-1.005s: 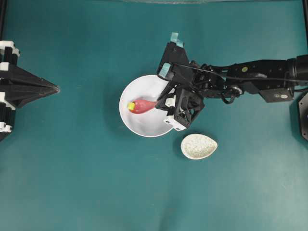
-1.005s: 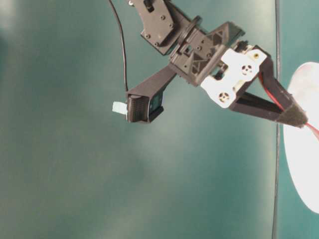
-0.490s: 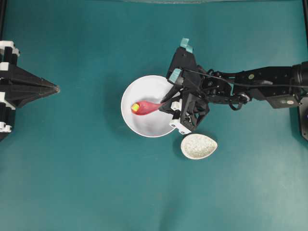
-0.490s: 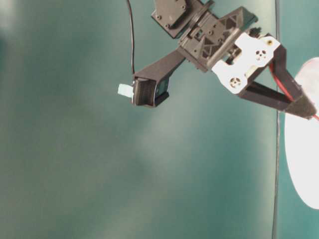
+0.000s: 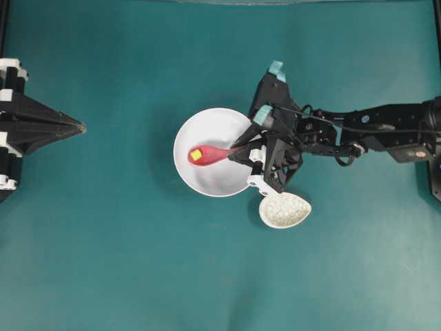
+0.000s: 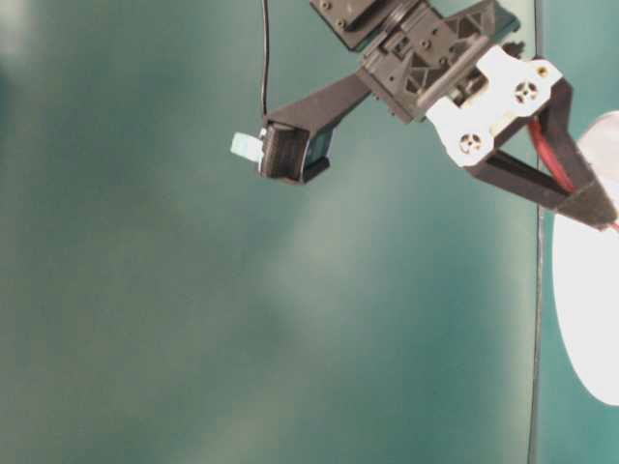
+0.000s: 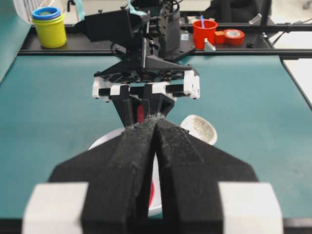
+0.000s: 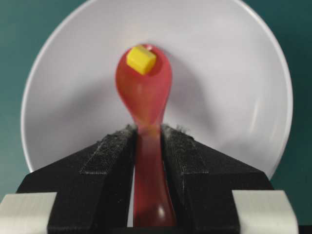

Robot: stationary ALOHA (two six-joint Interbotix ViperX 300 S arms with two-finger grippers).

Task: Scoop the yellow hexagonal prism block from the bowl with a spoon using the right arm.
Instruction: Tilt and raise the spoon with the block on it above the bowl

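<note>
The white bowl [image 5: 219,181] [image 8: 222,73] sits mid-table. My right gripper [image 5: 238,152] [image 8: 147,129] is shut on the handle of the pinkish-red spoon [image 5: 210,154] [image 8: 145,95], at the bowl's right rim. The scoop reaches out over the bowl's middle. The tiny yellow hexagonal prism block [image 5: 196,155] [image 8: 141,59] lies in the scoop near its tip. In the table-level view the right gripper [image 6: 602,217] hangs just above the bowl [image 6: 588,319]. My left gripper [image 5: 78,127] [image 7: 155,119] stays at the far left, shut on nothing.
A small speckled cream dish [image 5: 284,209] [image 7: 199,127] lies just below and right of the bowl, under the right wrist. A yellow cup [image 7: 48,27] and a red cup [image 7: 204,31] stand on the far shelf beyond the table.
The right gripper has drawn back to the right and sunk slightly, carrying the spoon. The yellow block has gone from the spoon's tip edge into the scoop. The left arm has not moved.
</note>
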